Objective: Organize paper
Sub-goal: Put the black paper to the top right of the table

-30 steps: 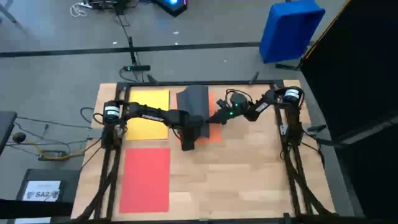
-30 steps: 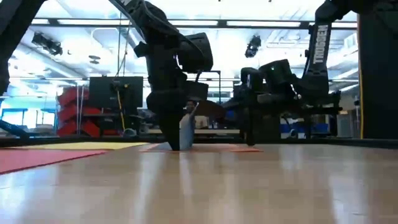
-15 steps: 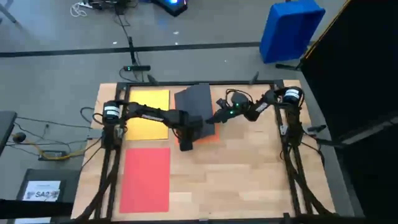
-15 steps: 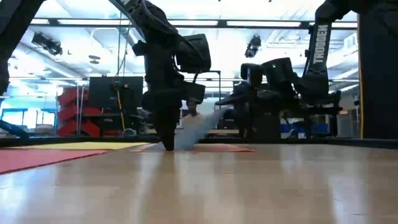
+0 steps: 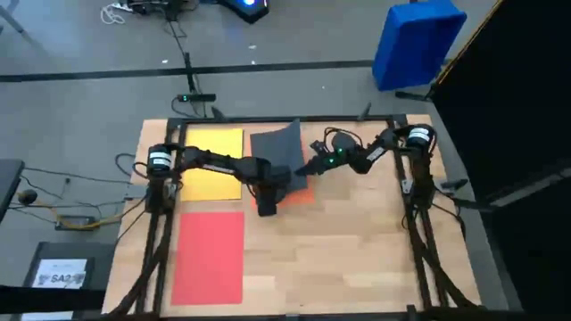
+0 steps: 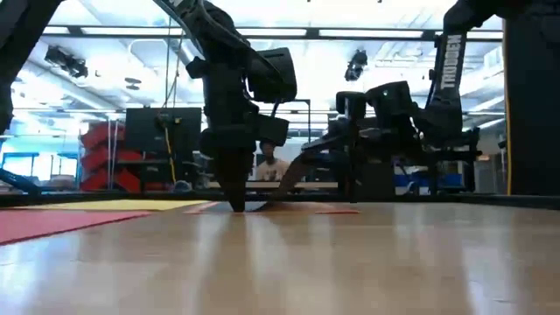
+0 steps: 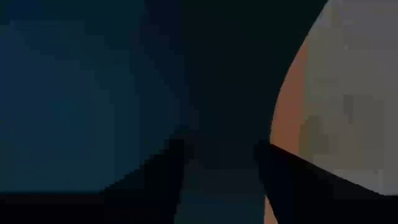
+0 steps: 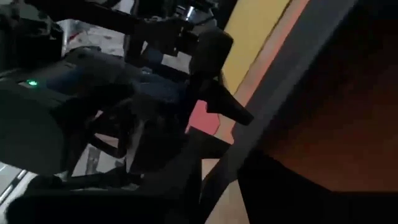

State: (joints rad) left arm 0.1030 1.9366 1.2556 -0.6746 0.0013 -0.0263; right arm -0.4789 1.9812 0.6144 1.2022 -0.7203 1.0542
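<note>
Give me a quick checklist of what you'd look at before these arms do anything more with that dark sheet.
1. Right gripper has the dark sheet's edge: ok, that side is raised off the table.
2. Left gripper pins the sheet's near end: ok, its tip is pressed down there.
3. Orange sheet underneath stays flat: ok.
4. Yellow sheet undisturbed: ok, flat beside the dark one.
5. Red sheet clear of both arms: ok.
6. Right grip firm: cannot tell.
</note>
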